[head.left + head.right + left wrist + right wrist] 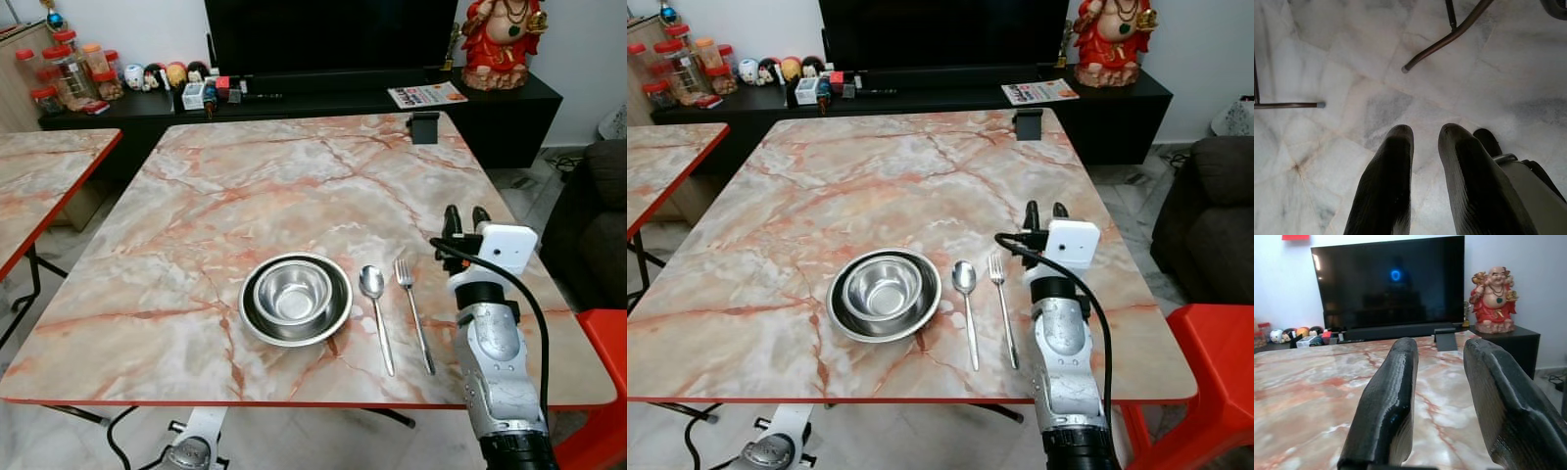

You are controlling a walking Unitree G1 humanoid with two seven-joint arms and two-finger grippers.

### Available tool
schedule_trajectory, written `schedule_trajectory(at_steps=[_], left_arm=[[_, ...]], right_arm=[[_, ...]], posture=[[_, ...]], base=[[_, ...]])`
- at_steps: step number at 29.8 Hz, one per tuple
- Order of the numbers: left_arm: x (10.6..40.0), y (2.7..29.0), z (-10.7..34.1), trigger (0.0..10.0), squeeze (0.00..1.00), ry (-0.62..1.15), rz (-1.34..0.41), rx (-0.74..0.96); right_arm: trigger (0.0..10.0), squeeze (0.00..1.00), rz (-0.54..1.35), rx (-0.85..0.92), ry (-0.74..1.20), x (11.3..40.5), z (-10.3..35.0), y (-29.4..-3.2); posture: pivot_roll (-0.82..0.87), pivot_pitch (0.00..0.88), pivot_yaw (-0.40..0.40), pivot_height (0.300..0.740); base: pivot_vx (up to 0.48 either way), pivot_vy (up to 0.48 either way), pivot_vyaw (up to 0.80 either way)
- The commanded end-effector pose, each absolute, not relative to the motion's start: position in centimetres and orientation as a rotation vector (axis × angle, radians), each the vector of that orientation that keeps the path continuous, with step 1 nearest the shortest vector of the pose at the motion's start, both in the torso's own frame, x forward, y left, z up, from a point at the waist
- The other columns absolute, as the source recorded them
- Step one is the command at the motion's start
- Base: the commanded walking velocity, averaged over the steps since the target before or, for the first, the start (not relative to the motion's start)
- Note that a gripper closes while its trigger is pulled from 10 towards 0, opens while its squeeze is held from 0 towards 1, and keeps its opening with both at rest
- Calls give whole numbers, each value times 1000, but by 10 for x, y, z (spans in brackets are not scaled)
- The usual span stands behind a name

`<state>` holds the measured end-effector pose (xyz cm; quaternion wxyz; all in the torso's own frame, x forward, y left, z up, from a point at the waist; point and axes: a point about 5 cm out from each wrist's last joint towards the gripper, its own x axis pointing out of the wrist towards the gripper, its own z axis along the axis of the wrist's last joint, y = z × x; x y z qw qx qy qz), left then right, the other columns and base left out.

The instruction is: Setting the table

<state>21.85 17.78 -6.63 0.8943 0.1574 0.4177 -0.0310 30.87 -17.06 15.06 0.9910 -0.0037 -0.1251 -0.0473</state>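
The right arm is reaching up over the near right edge of the marble worktop (196, 196), its right gripper (466, 217) pointing forward, fingers parted and empty. Just left of it the fork (413, 313) and spoon (375, 311) are lying side by side beside the nested steel bowls (295, 297). The left gripper (1425, 147) is hanging over the floor, fingers slightly apart, empty.

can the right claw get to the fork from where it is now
Probably yes. The right claw hovers open over the table, just beside the fork, which lies flat with bare marble between them. The spoon sits on the fork's far side, out of the way.
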Motion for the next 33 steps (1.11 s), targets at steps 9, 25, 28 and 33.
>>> schedule_trajectory(at_steps=[9, 25, 28, 33], left_arm=[[217, 182, -67, 10000, 0, 874, -43, 318], [215, 183, -68, 10000, 0, 885, -47, 328], [215, 182, -68, 10000, 0, 885, -50, 329], [215, 182, -68, 10000, 0, 883, -48, 328]], right_arm=[[10000, 0, -90, 1, -277, 312, 157, -169], [10000, 0, -89, -6, -285, 315, 161, -170], [10000, 0, -87, -6, -291, 315, 162, -169], [10000, 0, -83, -2, -291, 316, 163, -168]], posture=[[-91, 0, 53, 728], [-90, 0, 48, 728], [-89, 0, 47, 728], [-87, 0, 47, 728]], base=[[0, 68, 0], [0, 420, 0], [0, 480, 0], [0, 480, 0]])
